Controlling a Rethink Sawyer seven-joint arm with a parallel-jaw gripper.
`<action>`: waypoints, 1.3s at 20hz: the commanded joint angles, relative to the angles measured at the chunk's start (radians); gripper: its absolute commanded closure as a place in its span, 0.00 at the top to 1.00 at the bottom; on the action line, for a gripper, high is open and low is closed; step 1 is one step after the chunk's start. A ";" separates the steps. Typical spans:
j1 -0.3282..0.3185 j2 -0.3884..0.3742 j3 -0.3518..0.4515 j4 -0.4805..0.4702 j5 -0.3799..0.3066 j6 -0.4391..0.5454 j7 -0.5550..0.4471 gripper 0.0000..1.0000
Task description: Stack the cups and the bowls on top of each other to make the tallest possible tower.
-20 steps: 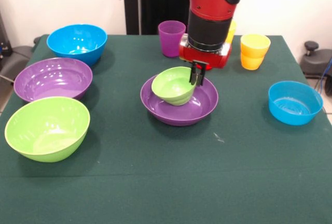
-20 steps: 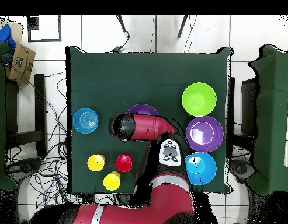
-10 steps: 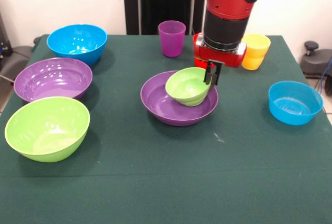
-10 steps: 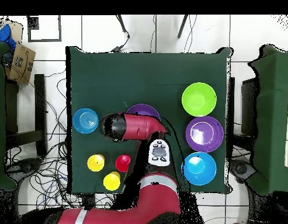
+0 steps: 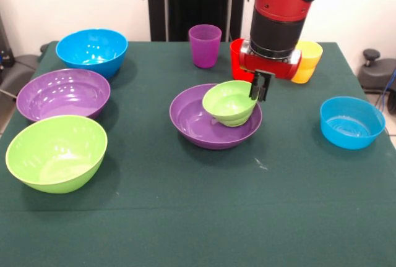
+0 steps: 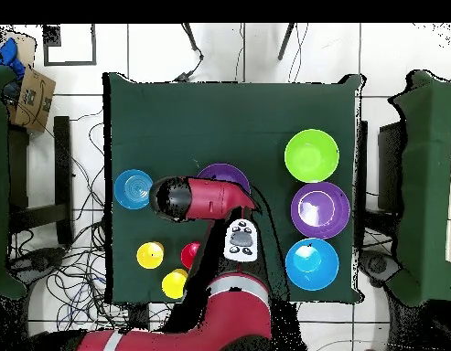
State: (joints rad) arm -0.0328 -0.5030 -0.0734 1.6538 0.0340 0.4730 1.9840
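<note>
- The gripper [image 5: 260,86] was pinched narrow on the rim of the small green bowl [image 5: 230,102], which sat tilted inside the purple bowl [image 5: 213,117] at the table's middle, pushed against that bowl's side wall
- Risk, as I judged it: a thin rim grip could slip, or a release that far off-centre could leave the bowl leaning, a poor seat for the red cup [image 5: 236,57] near the table's far edge
- Against the earlier frames, the green bowl had slid across the purple bowl, and the arm had uncovered the red cup
</note>
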 commanded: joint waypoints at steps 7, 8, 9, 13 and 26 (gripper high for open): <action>0.041 0.067 -0.012 -0.139 0.053 0.017 0.162 0.00; 0.043 0.069 -0.016 -0.145 0.051 0.019 0.157 0.00; 0.044 0.072 -0.022 -0.152 0.047 0.021 0.149 0.00; 0.045 0.074 -0.027 -0.159 0.037 0.024 0.130 0.00; 0.051 0.082 -0.038 -0.155 0.024 0.006 0.115 0.00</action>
State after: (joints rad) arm 0.0064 -0.4491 -0.1613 1.5599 0.0607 0.4730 1.9840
